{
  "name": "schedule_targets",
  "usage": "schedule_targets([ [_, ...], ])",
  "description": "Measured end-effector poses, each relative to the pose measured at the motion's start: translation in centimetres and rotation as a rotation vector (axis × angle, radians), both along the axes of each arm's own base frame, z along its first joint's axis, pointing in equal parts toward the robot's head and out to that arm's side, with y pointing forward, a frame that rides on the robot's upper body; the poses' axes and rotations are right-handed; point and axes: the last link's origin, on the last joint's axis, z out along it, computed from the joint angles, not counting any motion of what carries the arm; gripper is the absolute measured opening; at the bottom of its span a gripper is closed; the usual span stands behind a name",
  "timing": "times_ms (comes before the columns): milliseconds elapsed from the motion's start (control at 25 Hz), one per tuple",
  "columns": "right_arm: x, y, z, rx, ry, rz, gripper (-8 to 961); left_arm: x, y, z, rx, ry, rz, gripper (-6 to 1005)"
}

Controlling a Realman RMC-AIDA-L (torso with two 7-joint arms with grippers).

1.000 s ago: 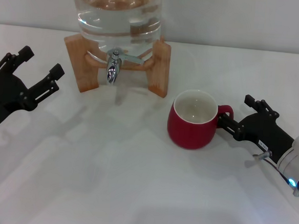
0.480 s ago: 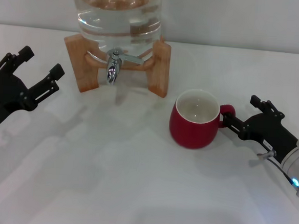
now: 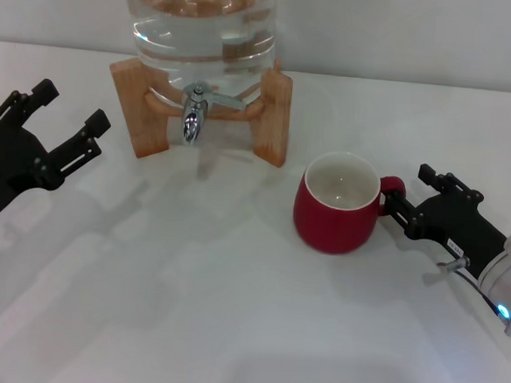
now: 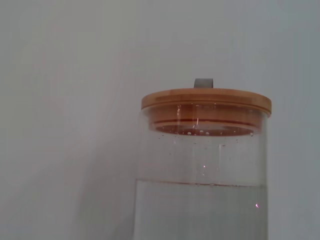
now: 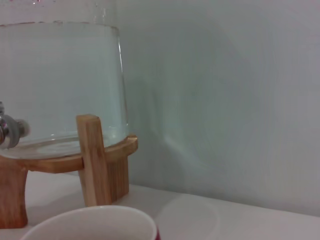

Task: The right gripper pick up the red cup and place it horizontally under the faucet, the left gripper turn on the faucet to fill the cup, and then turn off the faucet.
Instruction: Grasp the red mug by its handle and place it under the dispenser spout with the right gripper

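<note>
Red cup (image 3: 335,213): upright on the tabletop (image 3: 229,312), right of the faucet (image 3: 193,115).
Right gripper (image 3: 401,208): starting to close at the cup's handle.
Left gripper (image 3: 63,117): fingers spread, far left.

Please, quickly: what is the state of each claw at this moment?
Left claw: open, holding nothing, left of the faucet.
Right claw: at the red cup's handle; not gripping it yet.
</note>
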Motion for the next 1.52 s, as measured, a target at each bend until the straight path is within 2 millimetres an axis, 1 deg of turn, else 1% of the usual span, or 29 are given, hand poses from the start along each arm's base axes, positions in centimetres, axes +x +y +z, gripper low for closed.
schedule_targets([
  [200,-0.1,0.0,-0.1,-0.006,-0.004,0.008,640,0.0,0.0,0.0,0.001,0.000,0.000,886],
  [400,-0.2,0.0,-0.2,-0.009,-0.006,0.011,426,0.0,0.0,0.0,0.001,0.000,0.000,886],
  [640,-0.2,-0.2,-0.3,-0.019,-0.012,0.019,195,0.0,0.0,0.0,0.002,0.000,0.000,886],
  [840,-0.4,-0.2,-0.4,-0.015,-0.032,0.036,149,0.0,0.0,0.1,0.005,-0.001,0.001,886],
  [1160,-0.8,-0.3,-0.6,-0.019,-0.033,0.049,144,-0.1,0.0,0.0,0.004,0.000,0.004,886],
  [1520,-2.4,0.3,-1.3,-0.045,-0.026,0.088,144,-0.2,0.0,-0.1,-0.001,0.006,0.014,885],
])
